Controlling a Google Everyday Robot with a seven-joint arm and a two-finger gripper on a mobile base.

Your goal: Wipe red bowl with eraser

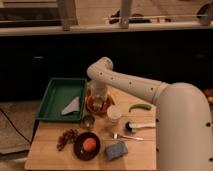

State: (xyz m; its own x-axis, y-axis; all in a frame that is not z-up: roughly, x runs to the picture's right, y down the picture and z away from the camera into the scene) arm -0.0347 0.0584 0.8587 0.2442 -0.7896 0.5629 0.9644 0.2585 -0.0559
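The red bowl (100, 107) sits on the wooden table (55, 155) just right of the green tray, bright orange-red and partly hidden by my arm. My gripper (98, 96) points down into or just above the bowl, at the end of the white arm (135, 86) that reaches in from the right. I cannot make out an eraser in the gripper. A blue-grey rectangular block (116, 150) lies near the table's front edge, apart from the bowl.
A green tray (55, 95) holding a grey cloth (71, 106) lies at the left. A white cup (114, 114), a small metal cup (88, 121), a maroon bowl (78, 150) with an orange, grapes (66, 137), a fork (125, 136), a white-handled tool (139, 125) and a green pepper (139, 107) surround the bowl.
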